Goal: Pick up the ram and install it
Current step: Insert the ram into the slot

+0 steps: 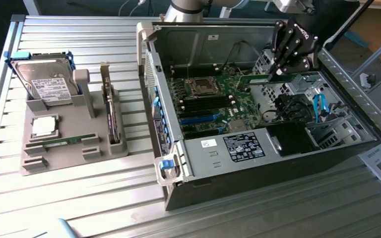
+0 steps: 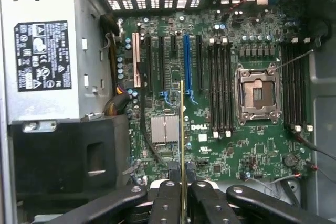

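The ram (image 1: 251,78) is a thin green stick held level above the motherboard (image 1: 210,116) inside the open computer case. My black gripper (image 1: 273,74) is shut on one end of it, near the case's drive cage. In the wrist view the ram (image 2: 181,124) appears edge-on as a thin line between my fingers (image 2: 167,195), hanging over the board near the blue slot (image 2: 186,64). Empty black memory slots (image 2: 220,87) lie beside the processor socket (image 2: 257,93), with more (image 2: 294,85) on its other side. The ram is apart from every slot.
A grey holder (image 1: 71,124) on the exterior view's left carries a hard drive (image 1: 45,82), a silver processor chip (image 1: 45,126), an upright expansion card (image 1: 113,116) and a second green stick (image 1: 61,143). The power supply (image 1: 243,146) and blue cables (image 1: 319,106) crowd the case.
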